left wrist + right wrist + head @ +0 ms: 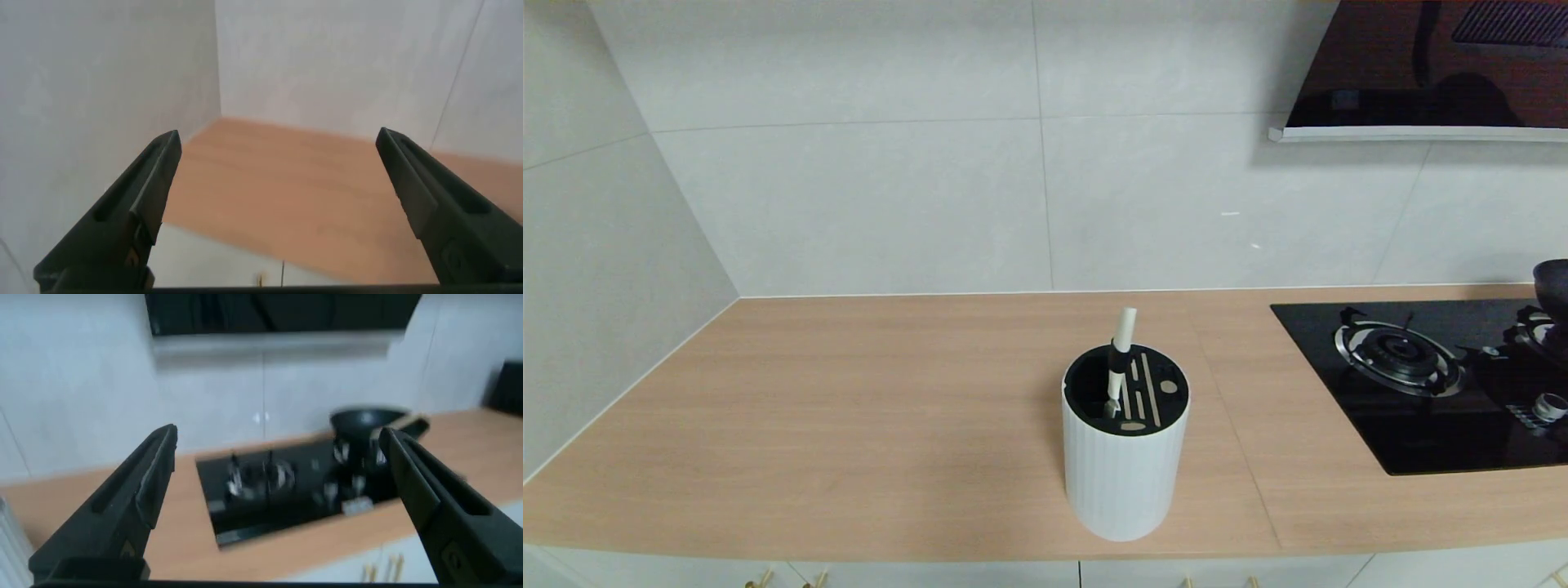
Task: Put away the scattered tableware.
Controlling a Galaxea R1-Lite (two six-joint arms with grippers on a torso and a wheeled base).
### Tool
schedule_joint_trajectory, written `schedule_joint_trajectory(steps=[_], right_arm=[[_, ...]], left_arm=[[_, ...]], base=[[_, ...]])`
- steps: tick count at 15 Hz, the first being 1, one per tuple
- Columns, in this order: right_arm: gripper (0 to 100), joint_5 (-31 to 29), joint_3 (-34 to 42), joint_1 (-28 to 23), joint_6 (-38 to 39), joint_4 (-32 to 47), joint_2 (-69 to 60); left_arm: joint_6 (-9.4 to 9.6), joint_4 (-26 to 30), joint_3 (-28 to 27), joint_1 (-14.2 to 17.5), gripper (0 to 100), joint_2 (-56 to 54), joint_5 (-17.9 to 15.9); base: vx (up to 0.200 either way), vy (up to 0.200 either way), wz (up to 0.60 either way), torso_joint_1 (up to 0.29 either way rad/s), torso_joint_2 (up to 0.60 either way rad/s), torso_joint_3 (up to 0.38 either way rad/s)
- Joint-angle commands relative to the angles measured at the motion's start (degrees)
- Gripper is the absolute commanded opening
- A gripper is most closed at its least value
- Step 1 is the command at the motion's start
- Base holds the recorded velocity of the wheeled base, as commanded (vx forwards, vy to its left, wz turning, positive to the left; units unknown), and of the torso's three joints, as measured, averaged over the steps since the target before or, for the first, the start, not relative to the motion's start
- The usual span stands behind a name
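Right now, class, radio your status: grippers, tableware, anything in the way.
Left gripper open, empty. Right gripper same. One utensil upright in white holder. Stove apart, rightward.

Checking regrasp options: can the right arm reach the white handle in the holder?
Probably yes: the white handle sticks up clear of the holder rim, nothing stands beside it, and the right gripper is open.

The left gripper point(278, 137) and the right gripper point(278, 431) each have two long, flat, dark grey fingers with pointy tips.
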Motion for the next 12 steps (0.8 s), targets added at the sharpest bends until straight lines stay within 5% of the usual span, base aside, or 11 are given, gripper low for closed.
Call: schedule_joint_trajectory(steps=[1, 4, 9, 12], right_arm=[[100, 8.1, 12.3, -0.5, 4.5, -2.4, -1.6], [100, 15.5, 19.4, -0.5, 4.4, -7.1, -1.6], [100, 16.6, 19.4, -0.5, 4.2, -2.2, -1.6], [100, 17.1, 19.4, -0.5, 4.4, -2.2, -1.6]], left_arm=[[-0.26, -1.1, 8.3, 0.1, 100, -0.3, -2.1], [-1.14, -10.2, 17.7, 0.1, 100, -0.3, -6.6], [-4.31, -6.9, 17.7, 0.1, 100, -0.3, -13.8], [-3.87, -6.5, 17.7, 0.1, 100, -0.3, -15.0]], base=[[0.0, 0.0, 0.0, 0.0, 0.0, 0.0], [0.0, 0.0, 0.0, 0.0, 0.0, 0.0], [0.0, 0.0, 0.0, 0.0, 0.0, 0.0], [0.0, 0.0, 0.0, 0.0, 0.0, 0.0]])
